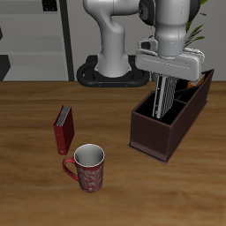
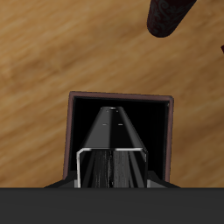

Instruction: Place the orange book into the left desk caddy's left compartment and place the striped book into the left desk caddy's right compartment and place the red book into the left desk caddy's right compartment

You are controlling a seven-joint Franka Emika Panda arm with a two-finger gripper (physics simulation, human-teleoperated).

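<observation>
The gripper [image 1: 162, 104] hangs over the left desk caddy [image 1: 168, 124], its 2 fingers closed on the striped book [image 1: 161, 99], held upright and dipping into the right compartment [image 2: 119, 118]. An orange book [image 1: 202, 81] shows at the caddy's far, taller end. The red book [image 1: 64, 129] stands upright on the table [image 1: 35, 185], well apart from the caddy. A red patterned mug [image 1: 87, 169] sits near it, toward the front edge.

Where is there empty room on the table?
Bare wood lies along the front edge beside the mug, and behind the red book. It is crowded at the caddy, where the gripper lowers the striped book.
</observation>
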